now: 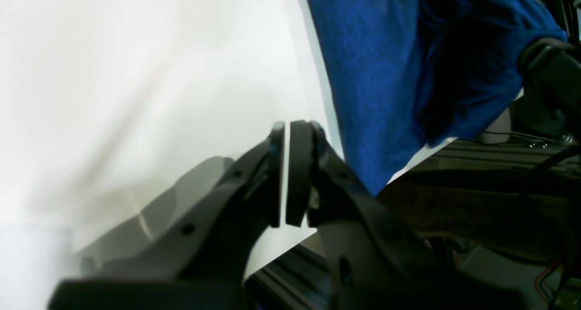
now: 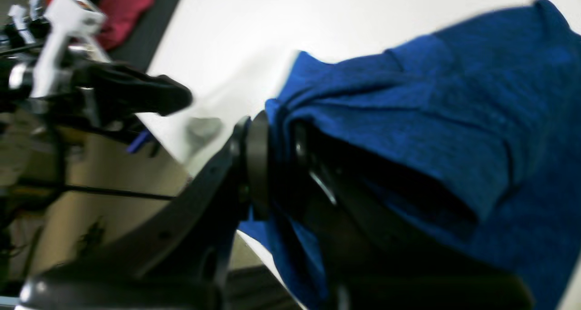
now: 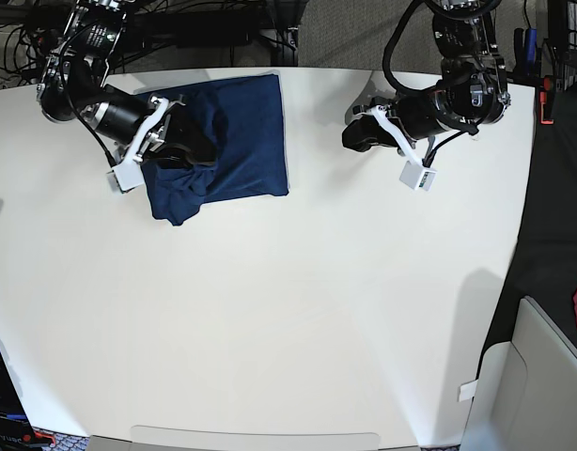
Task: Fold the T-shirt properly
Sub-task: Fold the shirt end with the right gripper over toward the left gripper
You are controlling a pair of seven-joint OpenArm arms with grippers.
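Black jaws of the right gripper (image 2: 277, 164) clamp a bunched fold of the shirt (image 2: 431, 119), the cloth pinched between them and draped over the far finger. From there the shirt spreads as a folded dark-blue panel near the table's (image 3: 288, 310) far edge, on the base view's left. Well apart, on that view's right, the left gripper (image 1: 287, 174) hangs over bare white tabletop with its jaws together and nothing between them. Red cloth (image 2: 125, 10) lies beyond the table edge.
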